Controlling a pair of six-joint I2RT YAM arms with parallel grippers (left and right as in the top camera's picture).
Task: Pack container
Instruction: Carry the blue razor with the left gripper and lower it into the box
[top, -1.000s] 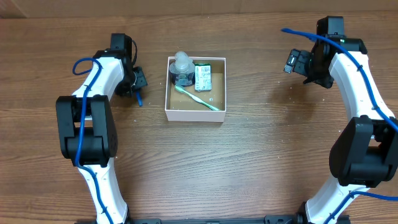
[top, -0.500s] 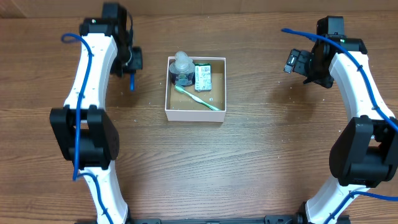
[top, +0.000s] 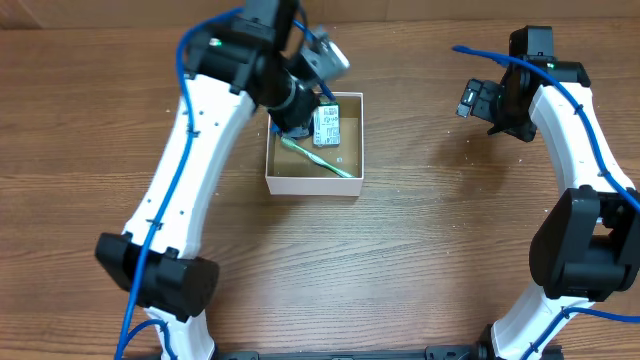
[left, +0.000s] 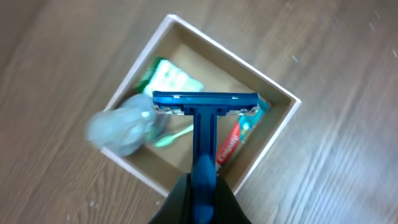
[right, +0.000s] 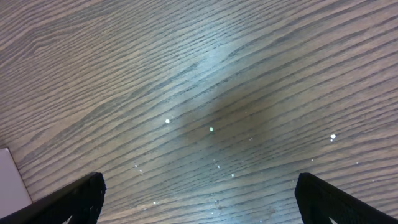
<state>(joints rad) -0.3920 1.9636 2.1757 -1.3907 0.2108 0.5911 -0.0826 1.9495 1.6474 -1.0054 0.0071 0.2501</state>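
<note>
as left gripper (left: 200, 190) clamps the razor (left: 205, 121), its head hovers between container (left: 233, 57) walls

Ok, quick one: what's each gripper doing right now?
Left gripper: closed on the blue razor, above the container.
Right gripper: open, empty, over the table.

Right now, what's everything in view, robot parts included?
table: one, brown wood, under everything
container: one, white walls, brown floor, far middle of table
toothbrush: one, mint green, in container
packet: one, green and white, in container
bottle: one, clear, blurred, in container
Colgate tube: one, red, in container, partly behind razor
razor: one, blue, over container, in left pincer
left arm: one, white and black, stretched over container
right arm: one, white and black, at table's right
left pincer: one, black, shut on razor
right pincer: one, black, open, above table, far right
</note>
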